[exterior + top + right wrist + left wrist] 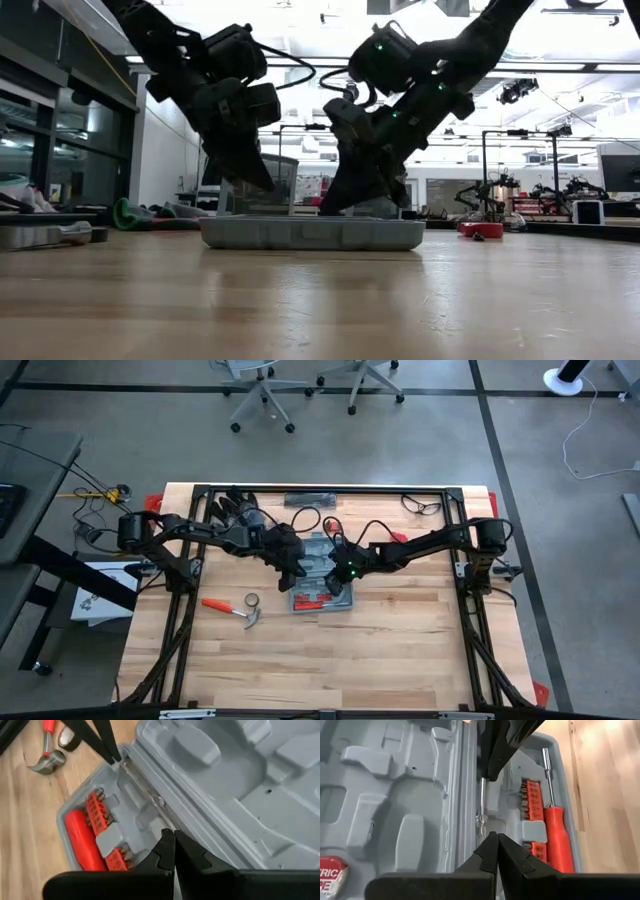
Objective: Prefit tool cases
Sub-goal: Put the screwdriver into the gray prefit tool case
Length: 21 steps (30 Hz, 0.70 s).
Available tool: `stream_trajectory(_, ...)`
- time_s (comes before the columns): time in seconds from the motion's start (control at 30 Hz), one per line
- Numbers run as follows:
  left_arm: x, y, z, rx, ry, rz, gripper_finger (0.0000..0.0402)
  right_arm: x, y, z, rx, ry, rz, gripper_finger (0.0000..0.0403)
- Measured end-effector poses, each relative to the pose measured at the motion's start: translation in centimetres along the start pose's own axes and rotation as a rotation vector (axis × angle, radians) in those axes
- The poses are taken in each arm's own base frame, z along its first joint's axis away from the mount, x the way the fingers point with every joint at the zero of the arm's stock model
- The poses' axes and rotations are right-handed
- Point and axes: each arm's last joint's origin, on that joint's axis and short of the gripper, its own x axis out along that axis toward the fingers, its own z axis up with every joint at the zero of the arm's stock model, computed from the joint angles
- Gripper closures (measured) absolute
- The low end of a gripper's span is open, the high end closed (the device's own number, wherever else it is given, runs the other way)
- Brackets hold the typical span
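The blue-grey tool case [318, 575] lies open and flat on the table, recesses up [410, 795] [240, 780]. An orange screwdriver [559, 840] and an orange bit holder [532, 800] sit in one half. A thin metal rod [481, 805] [145, 792] lies in a groove beside the hinge. My left gripper [496, 840] [297, 573] is shut above one end of the rod. My right gripper [172, 837] [338, 582] is shut over the other end. In the low view only the right one reaches down into the case [312, 233]. My left gripper comes slanting down from the table's left, its shut fingertips [490, 845] above the rod's end [481, 826]. The rod lies in its groove. The tips neither press it nor pinch it. My right gripper comes slanting down from the table's right, its shut fingertips [167, 842] on the rod's opposite end [162, 812]. The fingers hide the place of contact. The rod stays flat in the case.
A hammer with an orange handle [238, 610] and a tape roll [252, 600] lie left of the case. Dark gloves [232, 508], a flat dark object [315, 498] and glasses [420, 507] lie near the far edge. Bare wood stretches along the near side.
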Motion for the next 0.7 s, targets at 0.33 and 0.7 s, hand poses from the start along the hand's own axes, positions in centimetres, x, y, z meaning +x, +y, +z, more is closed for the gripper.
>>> stream_trajectory(0.33,2.8,0.7,-1.2,-0.012,0.063,-0.019,0.0401,0.0,-0.2,0.2,-0.003,-0.009,-0.011,0.0403)
stream_trajectory(0.7,3.8,1.0,-1.3,-0.008,0.051,0.009,0.0401,1.7,-0.5,-1.1,0.035,0.046,-0.024,0.0403)
